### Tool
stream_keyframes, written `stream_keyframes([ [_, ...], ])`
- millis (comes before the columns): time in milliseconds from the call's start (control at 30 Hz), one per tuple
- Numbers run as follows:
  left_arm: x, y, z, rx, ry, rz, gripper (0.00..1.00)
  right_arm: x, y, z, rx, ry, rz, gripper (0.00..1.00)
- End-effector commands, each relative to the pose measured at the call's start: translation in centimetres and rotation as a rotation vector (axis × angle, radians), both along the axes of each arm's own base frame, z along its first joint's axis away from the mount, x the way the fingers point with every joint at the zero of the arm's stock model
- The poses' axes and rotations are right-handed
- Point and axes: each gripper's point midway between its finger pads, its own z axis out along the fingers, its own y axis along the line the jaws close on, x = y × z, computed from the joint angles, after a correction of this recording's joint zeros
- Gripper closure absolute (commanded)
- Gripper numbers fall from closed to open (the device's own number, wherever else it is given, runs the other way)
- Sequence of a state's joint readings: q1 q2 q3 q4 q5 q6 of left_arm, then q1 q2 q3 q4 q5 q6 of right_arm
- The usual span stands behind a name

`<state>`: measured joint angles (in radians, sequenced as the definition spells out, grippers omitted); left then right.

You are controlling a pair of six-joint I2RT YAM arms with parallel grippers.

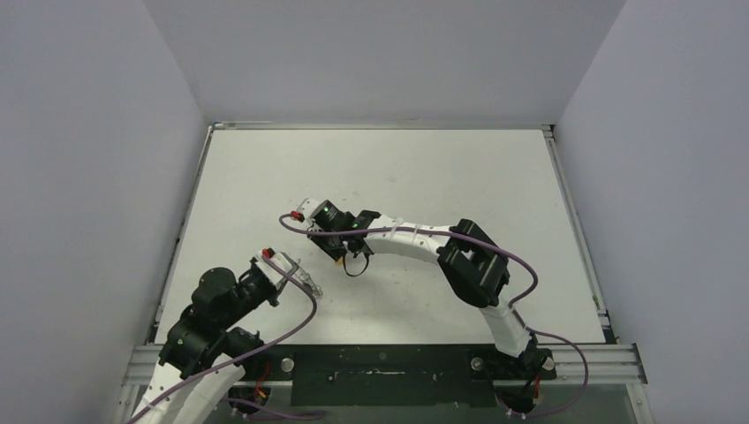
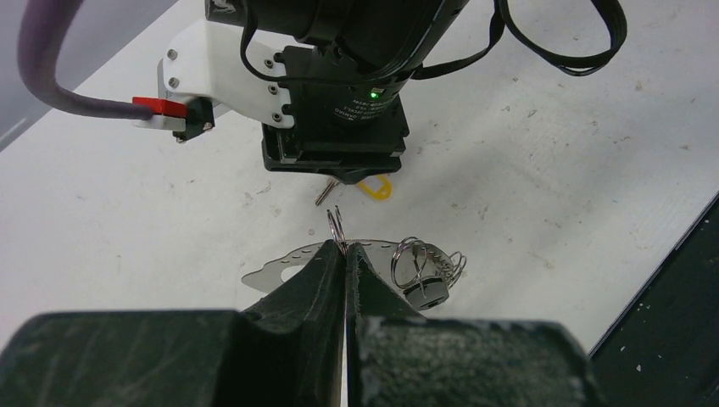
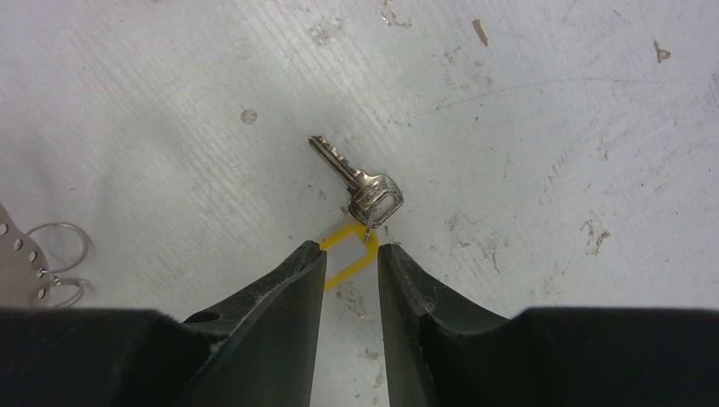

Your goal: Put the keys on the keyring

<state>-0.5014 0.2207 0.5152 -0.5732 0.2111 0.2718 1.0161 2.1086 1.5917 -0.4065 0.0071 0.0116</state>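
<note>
One of the keys (image 3: 360, 191), silvery with a yellow tag loop (image 3: 349, 254), lies flat on the table. My right gripper (image 3: 352, 250) stands open over it, the yellow loop lying between its fingertips. In the left wrist view the yellow tag (image 2: 376, 188) shows under the right gripper (image 2: 339, 174). My left gripper (image 2: 346, 248) is shut on the keyring (image 2: 280, 270), a thin silvery piece with small rings (image 2: 428, 261) along its edge. A small dark-headed piece (image 2: 424, 292) hangs among those rings. From above, the keyring (image 1: 305, 281) sits just left of and nearer than the right gripper (image 1: 338, 252).
The white table (image 1: 442, 177) is walled on the left, back and right. A black loose cable loop (image 1: 358, 265) hangs by the right wrist. Purple cables run along both arms. The keyring's edge (image 3: 17, 246) shows at the left of the right wrist view.
</note>
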Motion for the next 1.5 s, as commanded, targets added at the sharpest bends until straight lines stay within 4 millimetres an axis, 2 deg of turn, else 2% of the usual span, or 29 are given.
stream_keyframes([
  [0,0.2,-0.4,2.2,-0.048,-0.067,-0.009,1.00,1.8,-0.8,0.6,-0.050,-0.061,-0.058,0.70],
  [200,0.3,-0.5,2.2,-0.049,-0.064,-0.014,1.00,1.9,-0.4,-0.1,-0.053,-0.050,-0.054,0.72],
  [333,0.2,-0.5,2.2,-0.049,-0.065,-0.014,1.00,1.7,0.1,-0.7,-0.043,-0.033,-0.040,0.77],
  [533,0.2,-0.4,2.2,-0.046,-0.066,-0.014,1.00,1.9,0.2,-0.9,-0.026,-0.023,-0.040,0.99],
  [767,0.2,-0.5,2.0,-0.045,-0.062,-0.017,1.00,2.4,-0.6,-0.4,0.036,0.018,-0.054,1.00],
  [800,0.2,-0.5,2.0,-0.045,-0.062,-0.017,1.00,2.3,-0.6,-0.4,0.042,0.023,-0.051,1.00],
  [867,0.2,-0.5,1.9,-0.045,-0.059,-0.017,1.00,2.2,-0.5,-0.1,0.052,0.024,-0.046,0.85],
  [933,0.3,-0.5,1.9,-0.045,-0.058,-0.016,1.00,2.1,-0.3,0.0,0.056,0.026,-0.041,0.74],
  [1033,0.2,-0.5,1.9,-0.045,-0.060,-0.017,1.00,1.9,0.0,-0.1,0.064,0.026,-0.035,0.66],
  [1200,0.2,-0.5,1.9,-0.047,-0.060,-0.018,1.00,1.7,0.3,-0.6,0.049,0.035,-0.034,0.65],
  [1467,0.2,-0.6,1.8,-0.046,-0.058,-0.018,1.00,1.6,0.5,1.0,0.074,-0.008,-0.040,0.64],
])
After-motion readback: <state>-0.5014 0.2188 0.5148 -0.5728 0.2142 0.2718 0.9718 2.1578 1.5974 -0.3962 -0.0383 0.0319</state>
